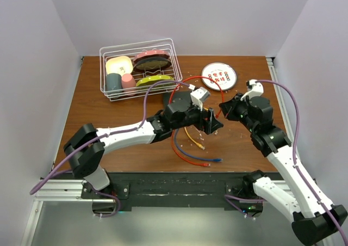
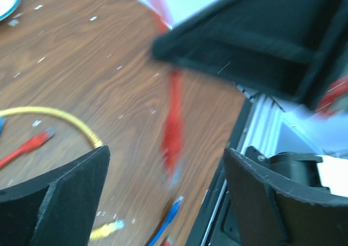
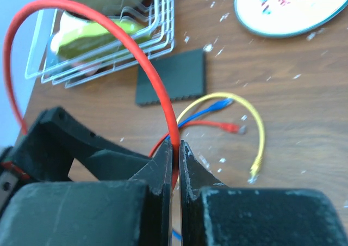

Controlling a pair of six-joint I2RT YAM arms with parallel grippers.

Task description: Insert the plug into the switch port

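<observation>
My right gripper [image 3: 175,151] is shut on a red cable [image 3: 142,61] that arches up and back toward the basket. Below that grip, the cable's red plug [image 2: 173,140] hangs blurred above the table. My left gripper [image 2: 166,197] is open, its wide-apart fingers [image 2: 70,194] on either side of the space under the plug, not touching it. The switch [image 3: 171,85], a flat black box, lies on the table beside the basket, clear of both grippers. From above, the switch [image 1: 169,98] is partly hidden by the left arm; the left gripper [image 1: 210,123] and right gripper [image 1: 223,105] are close together.
A wire basket [image 1: 140,69] of dishes stands at the back left and a round white disc [image 1: 218,75] at the back right. Loose yellow [image 3: 255,129], blue [image 3: 215,105] and red [image 3: 217,125] cables lie on the wood in front of the switch. The table's front edge rail [image 2: 266,121] is near.
</observation>
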